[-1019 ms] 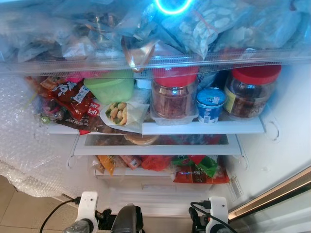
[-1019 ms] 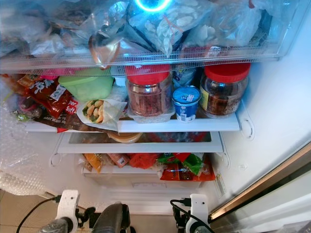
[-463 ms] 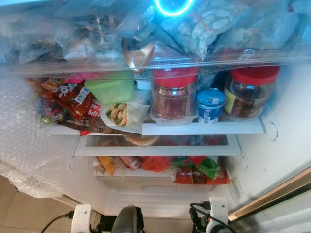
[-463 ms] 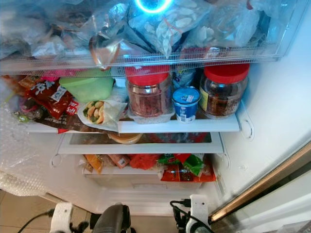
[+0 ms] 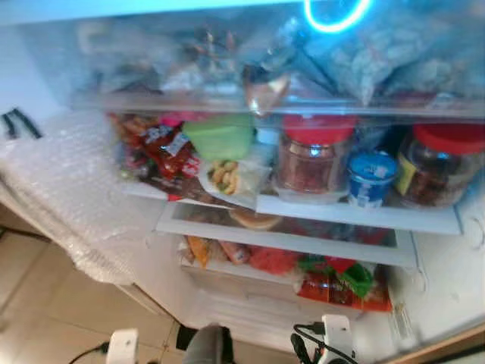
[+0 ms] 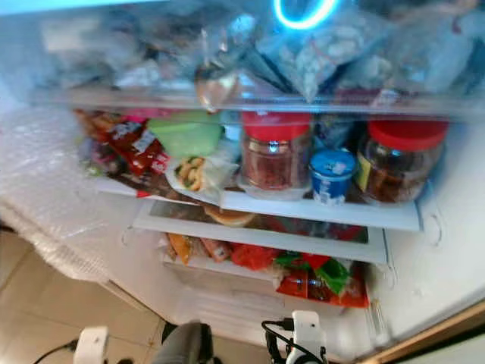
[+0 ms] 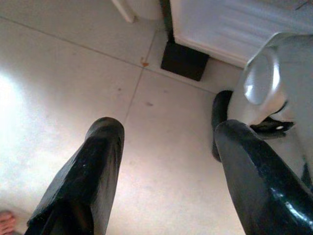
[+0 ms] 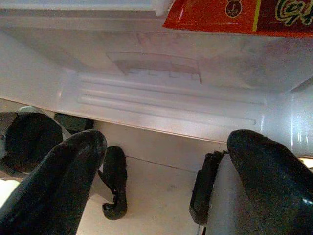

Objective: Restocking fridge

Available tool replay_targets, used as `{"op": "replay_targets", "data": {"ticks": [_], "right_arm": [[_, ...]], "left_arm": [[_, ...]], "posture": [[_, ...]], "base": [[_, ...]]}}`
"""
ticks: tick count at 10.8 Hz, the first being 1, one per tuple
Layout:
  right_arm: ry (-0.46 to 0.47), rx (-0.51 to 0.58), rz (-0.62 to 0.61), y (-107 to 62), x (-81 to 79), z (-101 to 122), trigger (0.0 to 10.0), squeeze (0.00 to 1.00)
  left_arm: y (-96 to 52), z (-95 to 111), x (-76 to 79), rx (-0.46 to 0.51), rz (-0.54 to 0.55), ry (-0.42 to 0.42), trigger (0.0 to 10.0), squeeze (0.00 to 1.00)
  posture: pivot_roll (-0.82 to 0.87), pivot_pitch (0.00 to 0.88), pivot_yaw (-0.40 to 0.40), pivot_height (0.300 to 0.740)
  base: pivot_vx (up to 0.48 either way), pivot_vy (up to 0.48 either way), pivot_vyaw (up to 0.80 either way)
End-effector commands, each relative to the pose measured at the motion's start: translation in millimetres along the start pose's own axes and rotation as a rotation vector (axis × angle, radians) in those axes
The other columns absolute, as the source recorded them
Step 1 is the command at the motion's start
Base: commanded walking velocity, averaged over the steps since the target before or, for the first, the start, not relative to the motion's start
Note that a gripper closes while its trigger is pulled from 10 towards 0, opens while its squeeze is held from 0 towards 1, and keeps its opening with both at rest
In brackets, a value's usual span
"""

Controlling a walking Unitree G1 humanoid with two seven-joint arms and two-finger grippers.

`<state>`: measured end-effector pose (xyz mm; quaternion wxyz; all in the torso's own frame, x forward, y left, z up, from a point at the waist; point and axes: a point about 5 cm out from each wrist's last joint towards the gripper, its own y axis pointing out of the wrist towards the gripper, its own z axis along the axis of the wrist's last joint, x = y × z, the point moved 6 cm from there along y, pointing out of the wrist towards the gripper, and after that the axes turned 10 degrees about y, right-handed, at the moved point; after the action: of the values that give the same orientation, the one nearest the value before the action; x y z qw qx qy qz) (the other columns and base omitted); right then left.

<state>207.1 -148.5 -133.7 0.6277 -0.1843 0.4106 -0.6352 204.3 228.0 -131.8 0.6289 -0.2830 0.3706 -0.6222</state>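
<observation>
My left fingers [image 7: 161,176] hang low over the tiled floor [image 7: 63,83], spread wide with nothing between them; past their tips sits the dark foot at the fridge's bottom corner [image 7: 185,59]. My right fingers [image 8: 166,176] are spread wide too and hold nothing, and straight ahead of them is the white ribbed base of the fridge [image 8: 161,98], with the edge of a red snack packet [image 8: 220,14] above the tips.

Well above both pairs of fingers, the open fridge [image 5: 447,280] is packed. The top shelf holds clear bags of frozen food [image 5: 364,61] under a glowing blue ring light [image 5: 337,15]. On the middle shelf [image 5: 356,214] stand two red-lidded jars, one just right of the middle and one at the far right [image 5: 439,167], with a small blue-lidded cup [image 5: 371,176] between them. A green tub [image 5: 220,136] sits left of the jars, a wrapped roll [image 5: 227,176] just in front of it (tilted over the shelf edge), and red packets [image 5: 163,148] further left. The lowest shelf carries more red and green packets [image 5: 333,277]. Bubble wrap [image 5: 68,182] covers the surface left of the fridge
</observation>
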Motion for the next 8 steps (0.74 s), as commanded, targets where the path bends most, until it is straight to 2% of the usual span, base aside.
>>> {"op": "replay_targets", "data": {"ticks": [1, 5, 8], "right_arm": [[0.044, -0.117, -0.025, -8.8, 4.9, -38.8, 10.0, 0.00], [0.047, -0.122, -0.016, -8.8, 3.7, -39.5, 10.0, 0.00], [0.049, -0.121, -0.015, -8.9, 3.9, -39.6, 10.0, 0.00]], "left_arm": [[-2.8, -13.6, -6.5, -0.044, 0.012, -0.003, 10.0, 0.00], [-2.3, -10.7, -5.4, -0.034, 0.001, -0.010, 10.0, 0.00], [-2.2, -10.5, -4.7, -0.031, 0.001, -0.013, 10.0, 0.00]], "posture": [[0.05, 0.091, 0.115, 0.633], [0.06, 0.105, 0.115, 0.633], [0.07, 0.107, 0.114, 0.633]], "base": [[0.000, 0.000, 0.00], [0.000, 0.061, 0.00], [0.000, 0.256, 0.00]]}}
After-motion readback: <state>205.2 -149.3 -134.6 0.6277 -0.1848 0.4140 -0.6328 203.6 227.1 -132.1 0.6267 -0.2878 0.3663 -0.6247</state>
